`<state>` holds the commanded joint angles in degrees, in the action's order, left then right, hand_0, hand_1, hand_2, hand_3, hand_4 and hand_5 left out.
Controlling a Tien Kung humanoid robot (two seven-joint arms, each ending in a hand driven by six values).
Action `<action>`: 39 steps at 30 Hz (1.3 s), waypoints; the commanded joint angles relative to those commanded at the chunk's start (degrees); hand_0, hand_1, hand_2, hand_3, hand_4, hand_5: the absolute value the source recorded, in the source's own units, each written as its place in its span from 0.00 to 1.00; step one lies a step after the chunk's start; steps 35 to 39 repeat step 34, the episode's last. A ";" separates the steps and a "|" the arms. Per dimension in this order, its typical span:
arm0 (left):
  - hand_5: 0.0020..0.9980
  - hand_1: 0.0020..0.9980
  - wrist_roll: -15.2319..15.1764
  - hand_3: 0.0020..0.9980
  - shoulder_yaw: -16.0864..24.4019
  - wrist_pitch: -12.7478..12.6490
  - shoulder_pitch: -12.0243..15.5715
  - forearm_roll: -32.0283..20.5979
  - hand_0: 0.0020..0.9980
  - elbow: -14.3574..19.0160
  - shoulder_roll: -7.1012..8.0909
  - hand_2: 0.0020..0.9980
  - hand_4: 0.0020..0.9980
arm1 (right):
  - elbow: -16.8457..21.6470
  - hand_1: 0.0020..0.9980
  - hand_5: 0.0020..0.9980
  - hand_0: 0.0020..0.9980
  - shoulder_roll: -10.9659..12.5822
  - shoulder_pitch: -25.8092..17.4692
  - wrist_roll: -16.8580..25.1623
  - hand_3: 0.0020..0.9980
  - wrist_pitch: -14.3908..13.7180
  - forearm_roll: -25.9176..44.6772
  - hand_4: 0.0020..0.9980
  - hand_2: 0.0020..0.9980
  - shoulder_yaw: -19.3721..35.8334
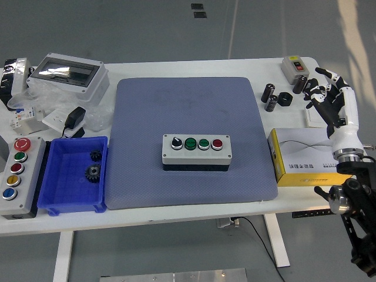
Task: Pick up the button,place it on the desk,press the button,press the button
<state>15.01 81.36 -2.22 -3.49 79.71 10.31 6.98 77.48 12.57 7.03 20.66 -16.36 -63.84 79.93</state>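
A grey button box (196,151) lies in the middle of the blue-grey mat (188,106). It carries a black rotary switch, two green buttons and a red button (217,143) in a row. My right hand (325,96) is raised at the table's far right edge, well away from the box. Its fingers are spread and hold nothing. The left arm is out of view.
A yellow and white carton (308,157) lies right of the mat. Small black cylinders (270,97) and a grey switch box (294,66) sit at the back right. A blue bin (56,200) with gears and a several-button station (15,167) are at the left.
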 joint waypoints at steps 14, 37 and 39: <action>0.22 0.51 0.63 0.59 0.20 0.54 -0.22 2.56 0.63 0.00 -0.08 0.53 0.60 | 0.36 0.78 0.94 0.83 0.38 -0.80 1.65 0.80 0.72 4.03 0.92 0.78 1.56; 0.21 0.51 0.80 0.59 0.38 1.30 -0.75 5.04 0.63 0.00 1.89 0.53 0.60 | 2.34 0.77 0.97 0.81 1.41 -4.47 1.95 0.79 2.22 6.29 0.94 0.77 6.49; 0.21 0.51 0.80 0.59 0.38 1.30 -0.75 5.04 0.63 0.00 1.89 0.53 0.60 | 2.34 0.77 0.97 0.81 1.41 -4.47 1.95 0.79 2.22 6.29 0.94 0.77 6.49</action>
